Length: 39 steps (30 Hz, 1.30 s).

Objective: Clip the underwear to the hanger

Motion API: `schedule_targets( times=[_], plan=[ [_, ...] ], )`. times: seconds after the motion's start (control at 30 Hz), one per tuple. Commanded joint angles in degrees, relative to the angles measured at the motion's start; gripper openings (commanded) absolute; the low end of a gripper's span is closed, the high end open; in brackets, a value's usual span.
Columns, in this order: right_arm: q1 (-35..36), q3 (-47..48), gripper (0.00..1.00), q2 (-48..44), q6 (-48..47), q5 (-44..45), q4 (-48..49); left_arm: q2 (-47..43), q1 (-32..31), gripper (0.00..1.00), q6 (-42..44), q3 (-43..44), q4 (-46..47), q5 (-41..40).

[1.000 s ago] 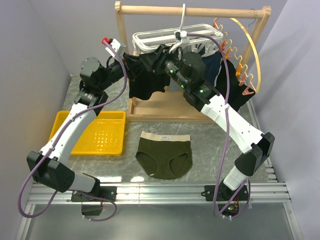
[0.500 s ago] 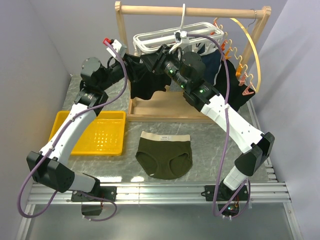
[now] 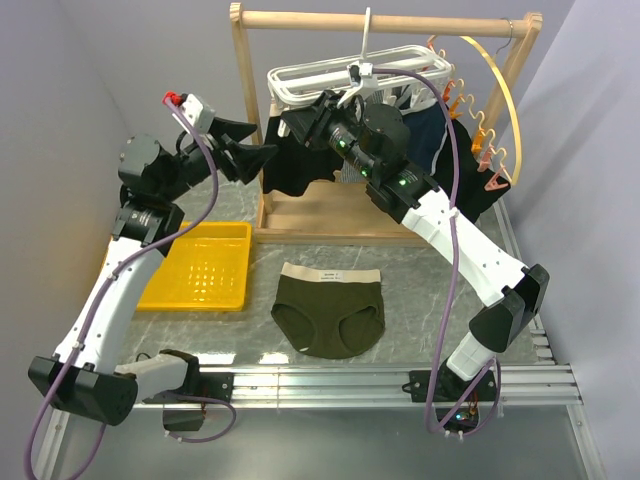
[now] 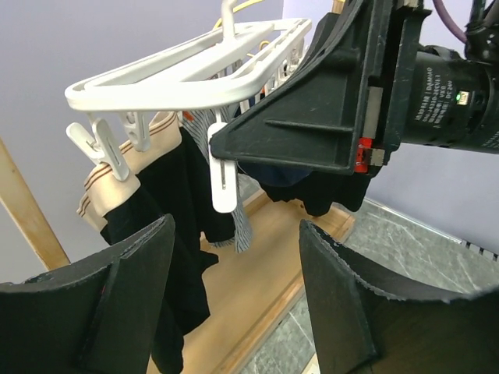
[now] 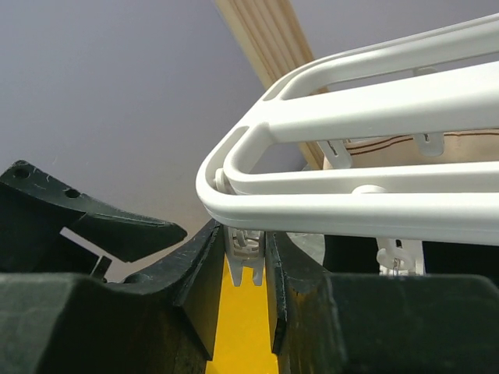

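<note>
The olive-green underwear (image 3: 330,312) with its beige waistband lies flat on the table between the two arm bases, touched by neither gripper. The white grid hanger (image 3: 335,80) hangs by its hook from the wooden rail. At the hanger's left corner my right gripper (image 3: 297,120) is shut on a dangling white clip (image 5: 247,261), which sits squeezed between both pads just under the frame (image 5: 351,195). Left of the hanger my left gripper (image 3: 250,143) stands open and holds nothing. Its wide-apart fingers (image 4: 117,312) have nothing between them.
A black garment (image 3: 295,170) and a navy one (image 3: 430,130) hang from the hanger. The wooden rack (image 3: 390,20) stands on a wooden base (image 3: 330,215). On the right hangs a wooden hoop (image 3: 505,100) with orange clips. A yellow tray (image 3: 200,265) sits at the left.
My left gripper opened, let go of the black garment and drew back to the left. The right gripper closed further on the clip at the hanger's corner.
</note>
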Motion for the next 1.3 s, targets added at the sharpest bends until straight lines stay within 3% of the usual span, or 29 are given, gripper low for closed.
schedule_targets(
  times=[0.0,0.2,0.33,0.43,0.63,0.83,0.87,0.93,0.97,1.27],
  plan=[
    [0.2,-0.5,0.0,-2.3,-0.4,0.3,2.1,0.3,0.4,0.7,0.4,-0.3,0.8,0.9],
    [0.2,-1.9,0.0,-2.8,-0.4,-0.6,3.6,4.9,0.4,0.72,0.2,4.0,2.5,4.2],
    [0.3,-2.0,0.0,-2.8,-0.4,-0.8,3.7,7.4,-1.1,0.76,2.0,7.3,2.9,0.7],
    [0.3,-2.0,0.0,-2.9,-0.2,-0.9,3.9,9.4,-3.1,0.73,4.5,9.8,1.8,-1.3],
    [0.4,-2.4,0.0,-3.5,0.1,-1.5,4.2,12.7,-5.7,0.6,6.5,13.2,1.2,-4.4],
    [0.2,-2.3,0.0,-3.7,1.9,-0.8,3.3,13.6,-6.9,0.31,6.9,14.0,1.8,-5.3],
    [0.1,-2.1,0.09,-3.6,2.5,-0.3,2.9,13.6,-7.0,0.23,6.9,13.9,2.1,-5.4],
    [0.2,-1.5,0.2,-3.4,4.2,0.8,2.0,13.5,-7.2,0.18,7.2,13.9,1.8,-5.7],
    [0.3,-1.3,0.34,-3.3,6.0,1.7,1.7,13.4,-7.4,0.1,7.4,13.6,1.8,-6.2],
    [0.3,0.9,0.44,-2.0,9.8,5.7,-0.6,13.4,-8.8,0.07,8.1,13.9,0.9,-8.1]
  ],
)
